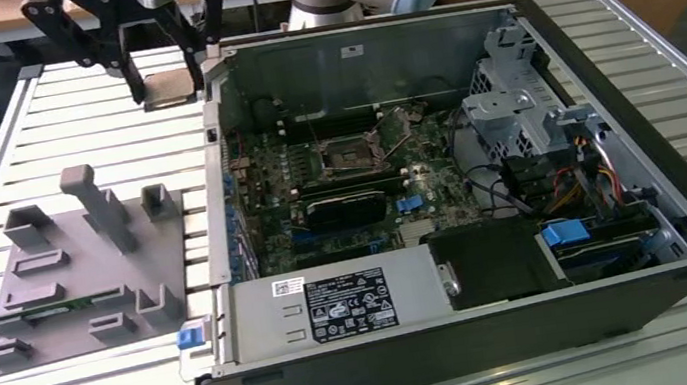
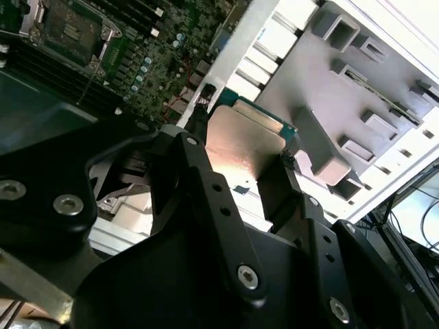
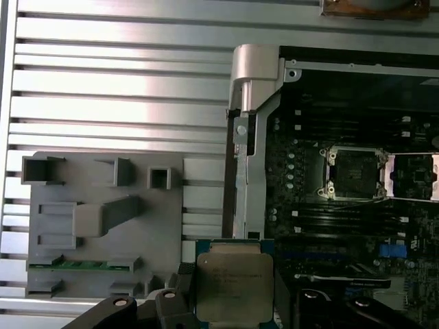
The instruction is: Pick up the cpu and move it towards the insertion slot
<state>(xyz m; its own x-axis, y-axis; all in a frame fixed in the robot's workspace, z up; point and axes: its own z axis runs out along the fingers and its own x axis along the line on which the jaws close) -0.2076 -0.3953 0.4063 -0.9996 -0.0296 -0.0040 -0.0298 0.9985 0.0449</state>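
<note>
We see the tool clamped on the cpu, raised over the bench, at ten o'clock from the insertion slot.

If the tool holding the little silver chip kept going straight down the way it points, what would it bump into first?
Probably the slatted metal table, just beside the open computer case's wall. The black tool holds the small silvery square cpu outside the case; depth is uncertain.

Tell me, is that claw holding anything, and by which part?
Yes: the gripper holds the cpu, its two fingers pinching opposite side edges, the flat metal face left free.
</note>
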